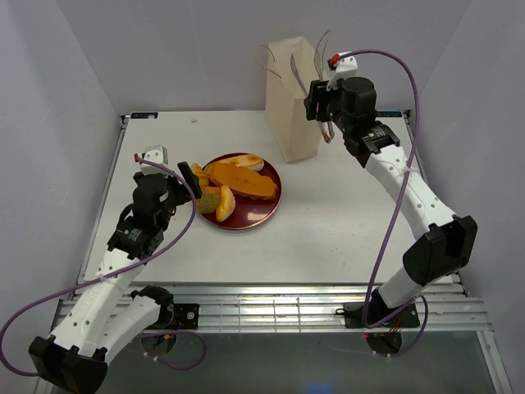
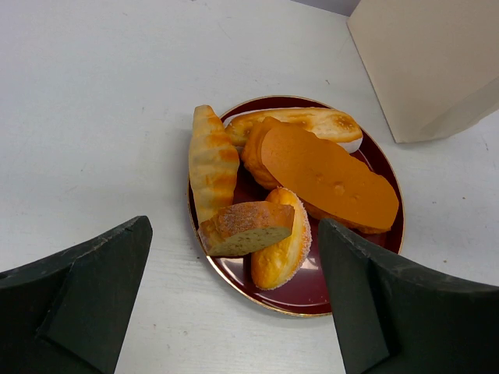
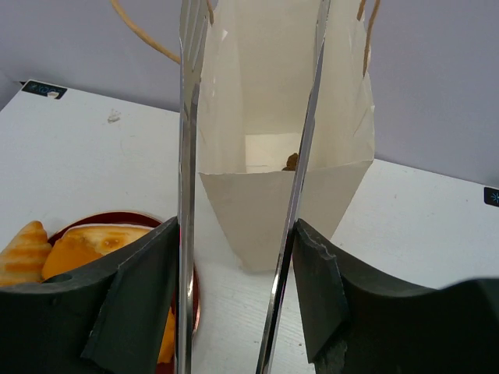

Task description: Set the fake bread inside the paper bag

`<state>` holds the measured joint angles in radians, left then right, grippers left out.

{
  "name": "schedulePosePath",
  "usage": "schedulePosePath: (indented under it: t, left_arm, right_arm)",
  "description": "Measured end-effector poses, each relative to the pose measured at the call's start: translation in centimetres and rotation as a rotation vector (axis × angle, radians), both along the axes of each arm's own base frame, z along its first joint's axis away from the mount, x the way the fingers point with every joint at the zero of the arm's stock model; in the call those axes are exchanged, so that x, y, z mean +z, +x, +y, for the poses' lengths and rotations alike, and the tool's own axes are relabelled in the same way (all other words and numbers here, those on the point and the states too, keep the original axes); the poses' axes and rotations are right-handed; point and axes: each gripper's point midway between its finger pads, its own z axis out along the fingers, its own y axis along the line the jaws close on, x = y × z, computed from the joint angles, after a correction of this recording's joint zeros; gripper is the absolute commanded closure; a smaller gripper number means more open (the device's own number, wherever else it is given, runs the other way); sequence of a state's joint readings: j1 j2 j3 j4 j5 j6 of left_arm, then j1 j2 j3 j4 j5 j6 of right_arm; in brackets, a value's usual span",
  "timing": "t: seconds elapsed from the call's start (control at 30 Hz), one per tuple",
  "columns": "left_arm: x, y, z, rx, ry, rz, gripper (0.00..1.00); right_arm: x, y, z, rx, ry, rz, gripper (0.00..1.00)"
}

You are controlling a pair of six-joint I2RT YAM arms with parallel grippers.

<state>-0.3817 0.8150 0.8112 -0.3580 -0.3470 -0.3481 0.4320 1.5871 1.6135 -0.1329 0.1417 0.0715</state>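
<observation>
counter [image 1: 344, 222] | paper bag [image 1: 289, 107] upright at far side, mouth open, small brown bit [image 3: 290, 162] on its floor | red plate [image 1: 256, 218] mid-counter carries the fake bread [image 1: 242, 179], piled | tongs [image 3: 187, 195] empty, blades apart over bag mouth, gripped by right tool [image 3: 234, 296] | left tool [image 2: 234, 312] released, hovering beside plate | step: likely between pieces | next: bring tongs to plate, pinch one piece

Worktop [image 1: 328, 222]: plate [image 1: 268, 208] left of centre, fake bread [image 1: 242, 179] heaped on it. Paper bag [image 1: 291, 115] upright behind and right of plate, apart. Tongs [image 3: 187, 195] raised at bag's mouth.
</observation>
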Motion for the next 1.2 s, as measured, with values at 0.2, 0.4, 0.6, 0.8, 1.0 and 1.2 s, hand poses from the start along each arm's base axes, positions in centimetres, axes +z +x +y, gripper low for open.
schedulePosePath:
  t: [0.2,0.4,0.6,0.8,1.0,1.2]
  left_arm:
    - [0.0,0.0,0.0,0.000,0.001,0.000,0.03]
    - [0.0,0.0,0.0,0.000,0.004,0.000,0.03]
    - [0.0,0.0,0.1,0.003,0.005,0.000,0.03]
    - [0.0,0.0,0.1,0.003,0.006,0.000,0.03]
    - [-0.1,0.1,0.1,0.003,0.009,0.003,0.03]
    - [-0.2,0.1,0.1,0.003,0.010,0.005,0.03]
  right_arm:
    - [3.1,-3.6,0.3,0.098,0.047,-0.053,0.37]
    - [5.2,-9.8,0.8,0.253,0.133,-0.119,0.38]
    - [2.9,-14.7,3.2,0.434,0.154,-0.075,0.37]
    - [-2.7,-19.0,6.7,0.601,0.090,0.041,0.36]
    - [-11.1,-23.2,7.3,0.680,0.008,0.199,0.34]
    - [-17.9,-24.3,5.8,0.635,-0.074,0.328,0.31]
